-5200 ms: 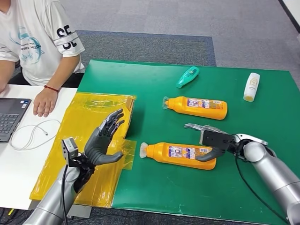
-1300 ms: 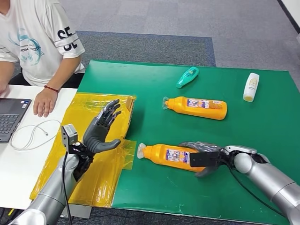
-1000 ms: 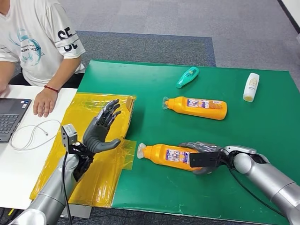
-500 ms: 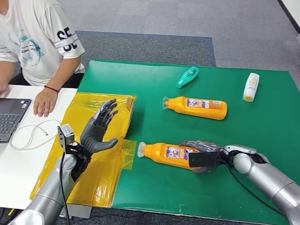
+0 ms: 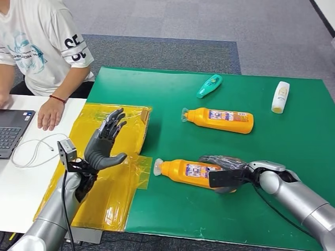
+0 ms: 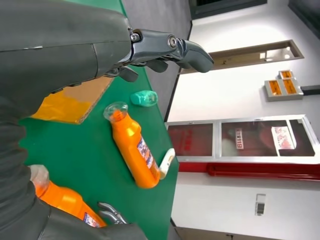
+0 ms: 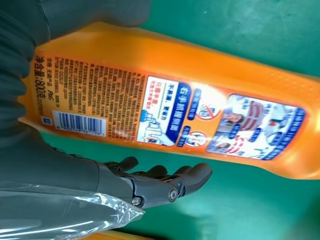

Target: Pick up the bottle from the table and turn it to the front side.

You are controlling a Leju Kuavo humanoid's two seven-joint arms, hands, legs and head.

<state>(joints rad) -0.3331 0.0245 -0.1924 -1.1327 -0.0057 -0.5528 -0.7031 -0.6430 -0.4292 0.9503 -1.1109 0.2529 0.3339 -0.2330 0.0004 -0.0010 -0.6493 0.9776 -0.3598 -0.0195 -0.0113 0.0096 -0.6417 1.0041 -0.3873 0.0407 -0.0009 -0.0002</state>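
Robot hand (image 5: 222,174) hides bottle (image 5: 186,171) base (grip unclear).

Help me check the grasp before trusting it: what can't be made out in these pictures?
- Near orange bottle: its base end is hidden under the right hand in the head view.
- Its front side faces the green mat.
- Far orange bottle: label print too small.
- Left hand: palm turned away.

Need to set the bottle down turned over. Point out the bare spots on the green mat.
Bare green mat lies along the near edge, and between the far orange bottle and the near orange bottle under the right hand. The yellow plastic sheet under the left hand is crowded.
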